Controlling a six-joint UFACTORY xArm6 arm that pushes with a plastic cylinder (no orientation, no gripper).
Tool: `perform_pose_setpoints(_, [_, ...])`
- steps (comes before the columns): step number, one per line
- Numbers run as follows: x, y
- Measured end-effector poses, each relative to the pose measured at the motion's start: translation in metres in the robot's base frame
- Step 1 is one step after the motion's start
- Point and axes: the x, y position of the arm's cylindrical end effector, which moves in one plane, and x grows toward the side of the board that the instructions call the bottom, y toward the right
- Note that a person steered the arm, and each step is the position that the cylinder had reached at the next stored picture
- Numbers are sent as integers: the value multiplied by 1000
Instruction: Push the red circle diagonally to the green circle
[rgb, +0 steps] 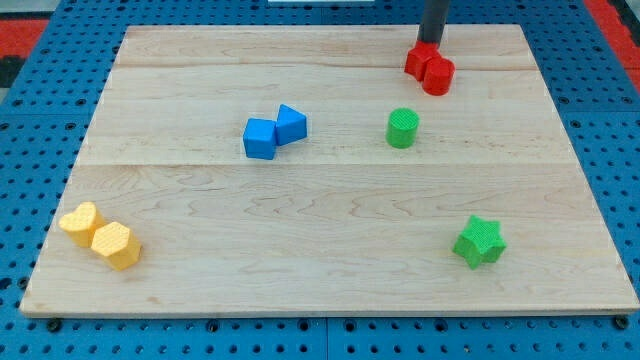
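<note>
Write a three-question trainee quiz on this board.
1. True or false: my tip is at the view's top, just behind the red blocks.
2. Which lies nearest the green circle? A) green star B) blue blocks C) red blocks
3. Fill in: the yellow blocks sit at the view's bottom ____.

Key: 1 true; 2 C; 3 left.

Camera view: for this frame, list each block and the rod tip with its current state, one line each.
my tip: at the view's top, touching the red blocks from above.
red circle: against a second red block.
green circle: upright, alone, below-left of the reds.
green star: alone, lower right.
two blue blocks: touching.
two yellow blocks: touching, lower left.
</note>
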Motion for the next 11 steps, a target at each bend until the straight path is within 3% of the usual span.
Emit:
perform_pose_setpoints(2, [95,5])
perform_pose_setpoints(4, [182,46])
perform_pose_setpoints(7, [210,92])
perform_pose_setpoints(9, [219,39])
perform_pose_setpoints(10, [207,64])
perform_pose_setpoints(11, [148,100])
